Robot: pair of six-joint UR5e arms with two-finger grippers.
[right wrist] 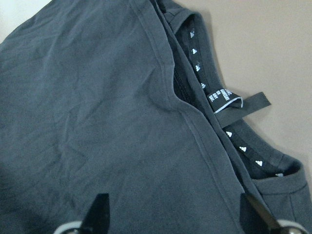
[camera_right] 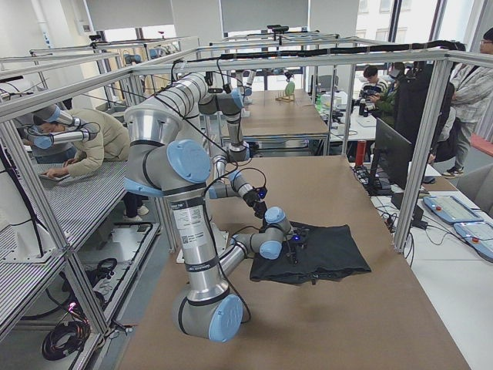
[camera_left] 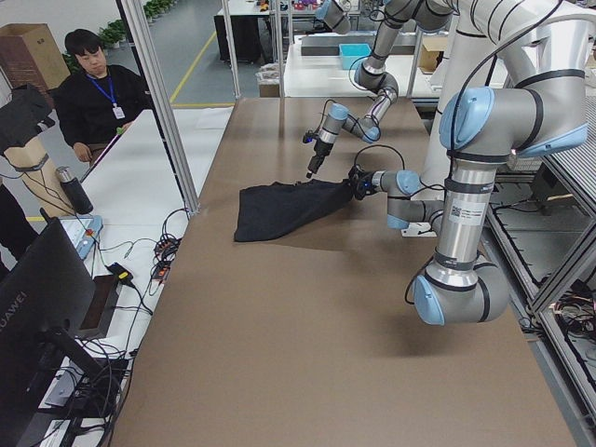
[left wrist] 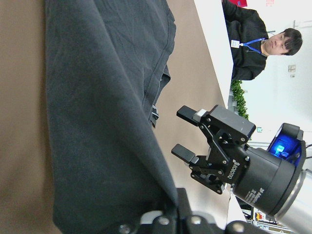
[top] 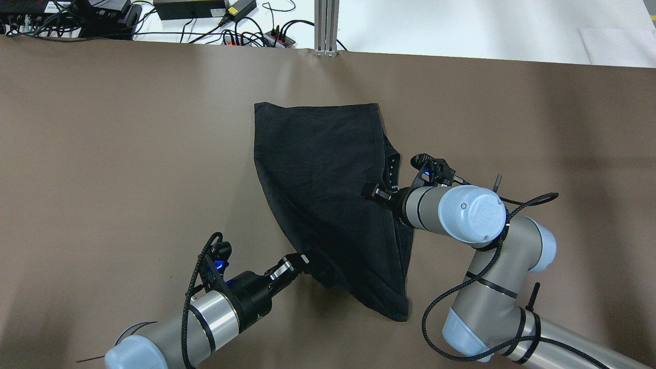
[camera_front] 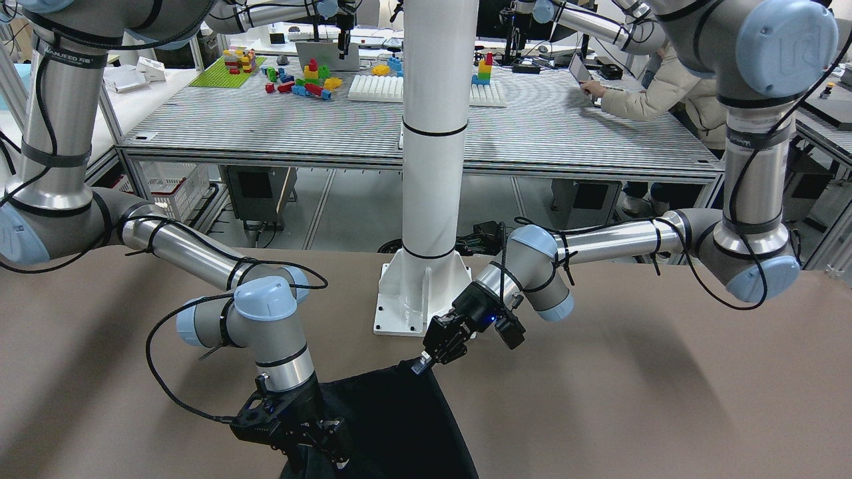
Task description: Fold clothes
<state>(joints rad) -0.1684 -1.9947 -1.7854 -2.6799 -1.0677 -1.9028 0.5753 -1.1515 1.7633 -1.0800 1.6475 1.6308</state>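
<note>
Brown table (top: 102, 154), overhead view, L to R: left gripper (top: 302, 260) sits at the garment's 7 o'clock, jaws clamped on its near corner, w/ fabric pulled out toward it. Black garment (top: 323, 179) lies mid-table, far hem flat at 12 o'clock. Right gripper (top: 373, 193) is at its 3 o'clock edge, jaws apart over the fabric, near the neck label (right wrist: 222, 97).

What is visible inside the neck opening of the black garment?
A black neck tape with small white marks, a label and a loop show inside the garment. Farther in, the top fabric layer covers everything.
</note>
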